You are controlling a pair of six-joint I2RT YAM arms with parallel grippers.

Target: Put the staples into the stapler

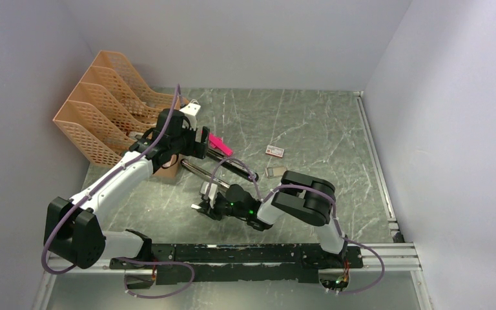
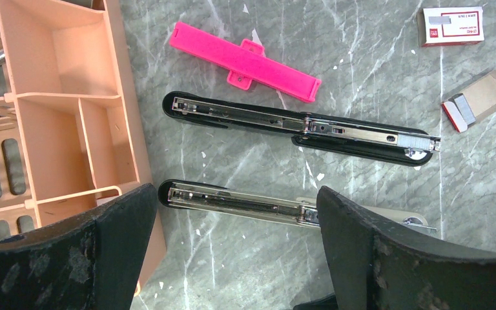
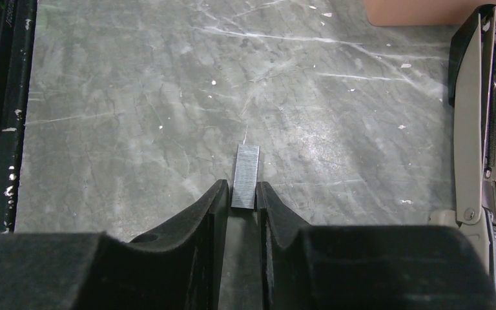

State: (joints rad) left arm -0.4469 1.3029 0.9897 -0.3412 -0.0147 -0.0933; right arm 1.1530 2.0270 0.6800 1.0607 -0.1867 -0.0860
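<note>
A black stapler and a light grey one with a black end lie opened flat, side by side, silver rails up. One stapler is farther from the arms. The other stapler lies below my left gripper, which hovers wide open with nothing between its fingers. My right gripper is low over the table, shut on a short silvery strip of staples that sticks out past its fingertips, left of the nearer stapler's grey half.
A pink plastic piece lies beyond the staplers. A white box with red print and an open cardboard tray of staples sit to the right. An orange desk organiser and file racks stand on the left.
</note>
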